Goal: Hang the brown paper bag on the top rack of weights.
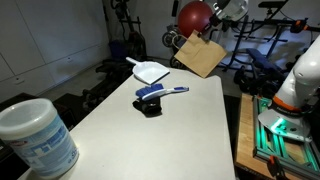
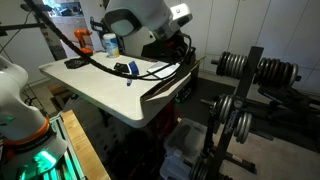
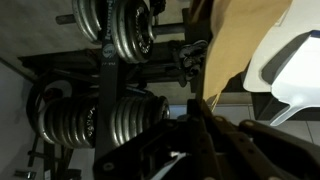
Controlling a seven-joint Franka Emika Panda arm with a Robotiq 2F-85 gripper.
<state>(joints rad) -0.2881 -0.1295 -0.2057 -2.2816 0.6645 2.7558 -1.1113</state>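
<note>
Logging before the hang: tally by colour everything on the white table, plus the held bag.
White: 2, tub and scoop
Blue: 1, handled tool
Black: 2, object under it and another near the table's end
Brown: 1, paper bag, held aloft
Total: 6

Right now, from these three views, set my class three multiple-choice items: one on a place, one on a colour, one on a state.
1. Where does the blue-handled tool lie?
A on the floor
B on the white table
C on a chair

2. What colour is the ball behind the brown paper bag?
A red
B green
C yellow

3. How does the bag stand to the weight rack?
A hung on its top row
B lifted at the table's far end, not yet on it
C lying under it

Answers:
1 B, it rests on a black object on the tabletop.
2 A, it shows red above the bag.
3 B, the wrist view shows the bag apart from the rack.
</note>
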